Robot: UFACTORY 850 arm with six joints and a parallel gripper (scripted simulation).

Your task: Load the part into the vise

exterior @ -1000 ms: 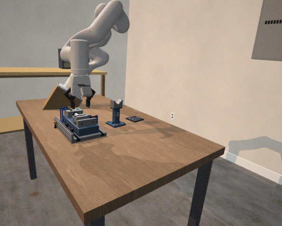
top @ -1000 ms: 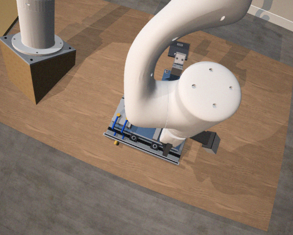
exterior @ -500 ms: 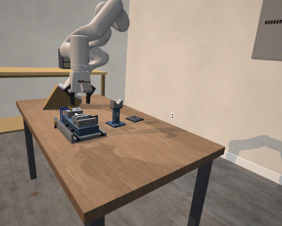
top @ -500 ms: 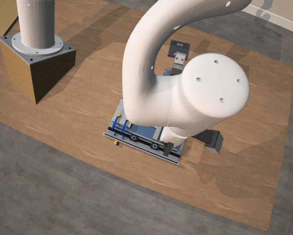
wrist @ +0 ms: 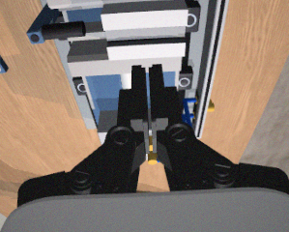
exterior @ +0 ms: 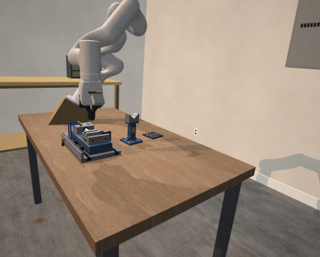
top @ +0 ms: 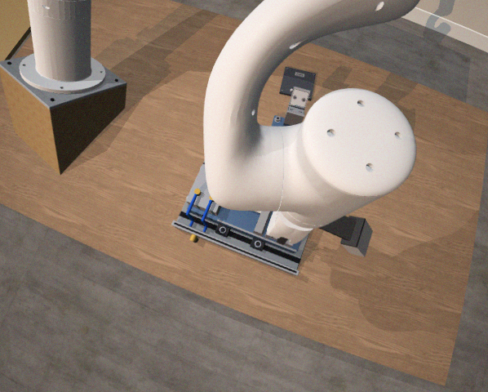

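The vise [wrist: 128, 33] stands open on the table, and it also shows in the top view [top: 240, 229] and the exterior view [exterior: 89, 141]. My gripper [wrist: 147, 84] is shut and empty above the near jaw [wrist: 128, 48] and the cylinder end. In the exterior view my gripper [exterior: 91, 116] hangs a little above the vise's back end. The infeed plate [exterior: 152, 135] is bare.
The V-block [exterior: 131, 128] stands on its blue post between the vise and the infeed plate, and it also shows in the top view [top: 297, 105]. The arm's pedestal [top: 63, 105] is at the table's far left. Blue air hoses [top: 197, 208] rise at the vise's left end.
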